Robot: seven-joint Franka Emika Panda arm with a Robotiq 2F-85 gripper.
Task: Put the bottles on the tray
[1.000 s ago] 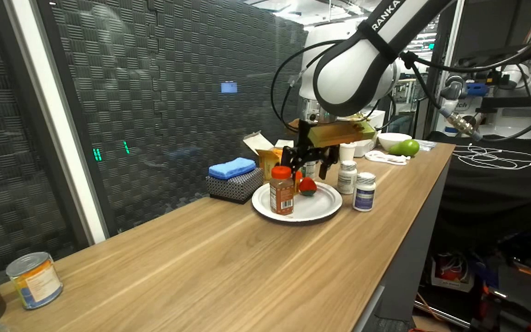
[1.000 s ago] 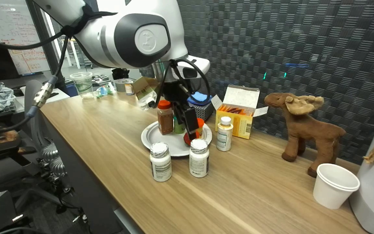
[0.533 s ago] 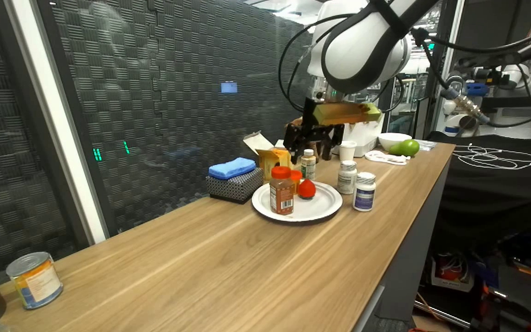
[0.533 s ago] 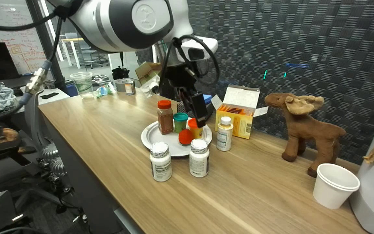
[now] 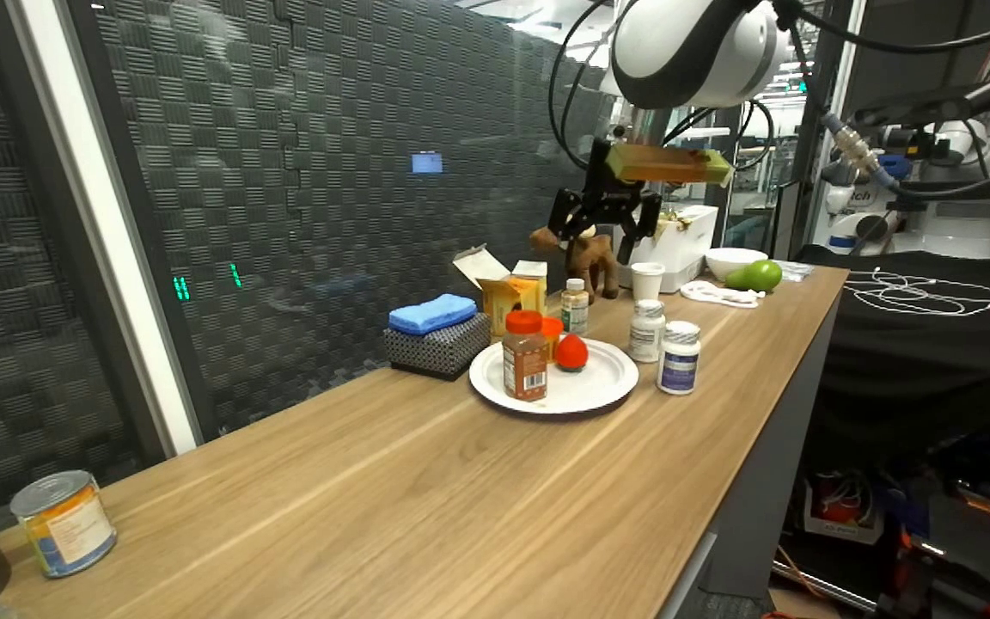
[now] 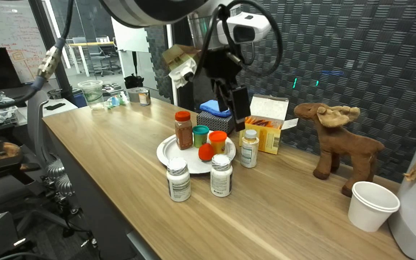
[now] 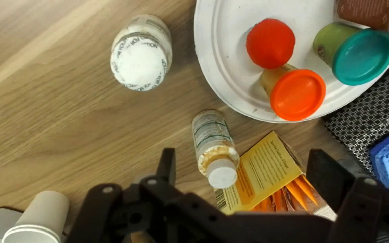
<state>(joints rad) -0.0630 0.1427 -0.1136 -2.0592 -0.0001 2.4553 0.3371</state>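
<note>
Near the tabletop's (image 5: 409, 499) wall-side edge, a "Tradition of Ginger" carton (image 7: 265, 168) crowds a white-capped bottle (image 7: 213, 138). The end effector (image 7: 242, 155) gapes, unladen. The plate (image 5: 602, 374) bears spice bottle (image 6: 183, 131) and tubs (image 6: 200, 137), two pill bottles (image 6: 221, 177) beside it.

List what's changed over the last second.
The gripper has lifted clear of the plate, up and rightward in both exterior views, jaws open. The red round object seems to have shifted slightly; can't tell if it was just let go. Unchanged: spice bottle, teal-lidded tub and orange-lidded tub on the plate, three white-capped bottles on the table.
</note>
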